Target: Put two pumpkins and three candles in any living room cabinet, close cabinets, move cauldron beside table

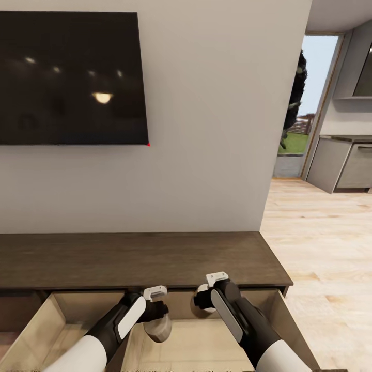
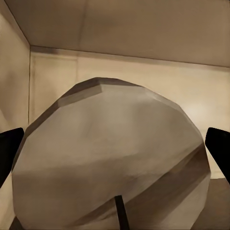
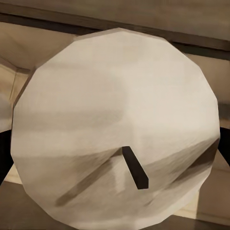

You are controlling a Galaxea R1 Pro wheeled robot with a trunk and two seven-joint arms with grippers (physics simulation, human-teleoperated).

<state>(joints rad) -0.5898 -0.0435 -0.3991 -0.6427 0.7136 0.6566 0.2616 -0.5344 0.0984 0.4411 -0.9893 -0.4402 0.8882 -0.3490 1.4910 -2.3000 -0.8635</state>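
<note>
Candles gripped, one in the left gripper (image 1: 155, 316) and one in the right gripper (image 1: 202, 302), jaws clenched, poised over the open cabinet (image 1: 144, 258) drawer, ready for dropping inside.

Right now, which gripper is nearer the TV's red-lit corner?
Left. The left gripper, holding a candle over the open drawer, sits almost straight below the TV corner. The right gripper, with its own candle, is further toward the doorway side.

Drawer (image 1: 62, 320) fronts below frame edge
</note>
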